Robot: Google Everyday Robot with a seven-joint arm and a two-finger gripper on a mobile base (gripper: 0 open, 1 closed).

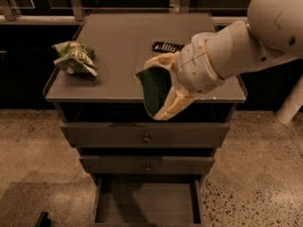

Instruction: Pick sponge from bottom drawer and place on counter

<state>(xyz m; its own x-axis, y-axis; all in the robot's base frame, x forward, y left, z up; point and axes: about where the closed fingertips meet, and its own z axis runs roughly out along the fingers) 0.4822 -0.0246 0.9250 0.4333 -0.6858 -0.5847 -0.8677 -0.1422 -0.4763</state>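
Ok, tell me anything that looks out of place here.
The bottom drawer stands pulled open. A crumpled snack bag lies near the counter's left edge. The gripper, at the counter's front edge, clamps the sponge tilted on edge. Nothing looks spilled.
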